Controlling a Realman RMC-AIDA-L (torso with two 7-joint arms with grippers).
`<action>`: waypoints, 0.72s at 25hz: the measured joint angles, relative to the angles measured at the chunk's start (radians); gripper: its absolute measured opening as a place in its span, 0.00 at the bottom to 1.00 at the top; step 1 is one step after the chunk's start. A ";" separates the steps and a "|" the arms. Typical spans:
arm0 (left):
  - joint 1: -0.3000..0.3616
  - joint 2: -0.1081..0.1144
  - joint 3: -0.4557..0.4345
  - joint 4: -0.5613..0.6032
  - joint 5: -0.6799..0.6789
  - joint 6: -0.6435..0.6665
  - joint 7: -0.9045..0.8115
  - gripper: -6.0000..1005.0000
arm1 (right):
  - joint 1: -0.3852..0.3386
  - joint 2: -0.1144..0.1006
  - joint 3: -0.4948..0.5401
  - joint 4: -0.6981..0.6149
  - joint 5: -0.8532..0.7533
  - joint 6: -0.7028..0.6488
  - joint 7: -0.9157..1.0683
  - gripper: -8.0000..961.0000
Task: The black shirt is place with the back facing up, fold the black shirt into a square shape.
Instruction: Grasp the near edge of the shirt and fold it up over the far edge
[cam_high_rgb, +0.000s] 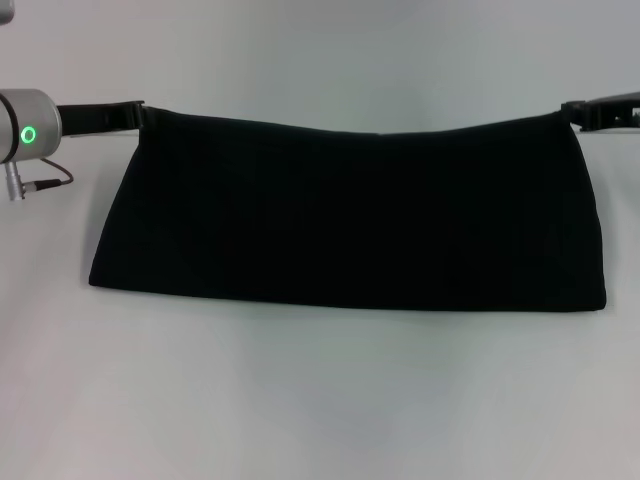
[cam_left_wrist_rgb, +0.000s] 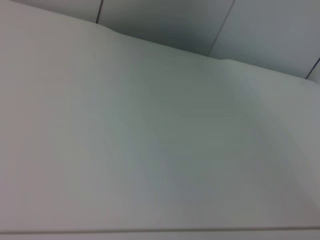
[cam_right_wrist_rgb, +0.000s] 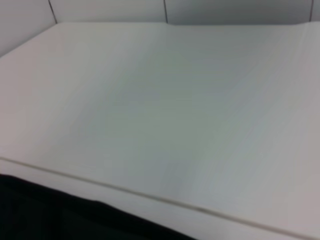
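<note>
The black shirt (cam_high_rgb: 350, 220) is a wide, plain black band stretched across the middle of the head view, with no lettering showing. Its upper edge sags slightly between its two top corners, and its lower edge rests on the white table (cam_high_rgb: 320, 400). My left gripper (cam_high_rgb: 138, 114) is shut on the upper left corner. My right gripper (cam_high_rgb: 572, 112) is shut on the upper right corner. A strip of the black shirt (cam_right_wrist_rgb: 50, 215) also shows in the right wrist view. The left wrist view shows only table and wall.
The white table (cam_right_wrist_rgb: 175, 100) extends on every side of the shirt. Grey panelled walls (cam_left_wrist_rgb: 200, 25) stand beyond its far edge. My left arm's silver wrist with a green light (cam_high_rgb: 28, 134) sits at the left edge of the head view.
</note>
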 joint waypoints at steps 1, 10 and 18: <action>-0.002 0.000 0.000 0.001 0.000 -0.002 0.000 0.01 | 0.008 -0.001 0.000 -0.001 -0.001 0.006 0.004 0.11; -0.008 0.003 0.000 0.034 -0.021 0.006 0.000 0.01 | 0.024 -0.002 -0.001 -0.023 0.000 0.015 0.010 0.12; -0.009 0.002 0.001 0.015 -0.024 -0.039 0.007 0.01 | 0.026 -0.004 -0.003 -0.005 0.001 0.049 0.018 0.13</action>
